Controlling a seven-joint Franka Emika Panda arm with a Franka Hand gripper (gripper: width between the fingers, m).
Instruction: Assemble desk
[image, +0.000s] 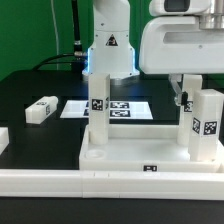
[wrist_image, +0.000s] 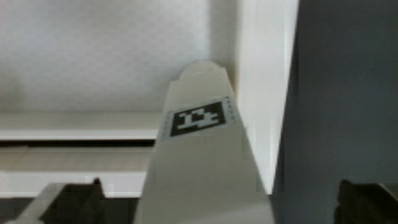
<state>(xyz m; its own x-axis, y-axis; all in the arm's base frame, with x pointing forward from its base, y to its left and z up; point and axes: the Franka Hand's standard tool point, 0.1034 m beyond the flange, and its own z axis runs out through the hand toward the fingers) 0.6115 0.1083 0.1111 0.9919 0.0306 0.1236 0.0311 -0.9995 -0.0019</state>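
Note:
The white rimmed tabletop lies flat at the front. Three tagged legs stand upright in it: one near its left corner and two at the exterior view's right. My gripper hangs over the front right leg. In the wrist view the same leg, with a tag on its face, rises between my fingertips, which stand well apart on either side without touching it. My gripper is open and holds nothing. A loose leg block lies on the black table to the left.
The marker board lies flat behind the tabletop, in front of the robot base. Another white piece shows at the exterior view's left edge. A long white rail runs along the front.

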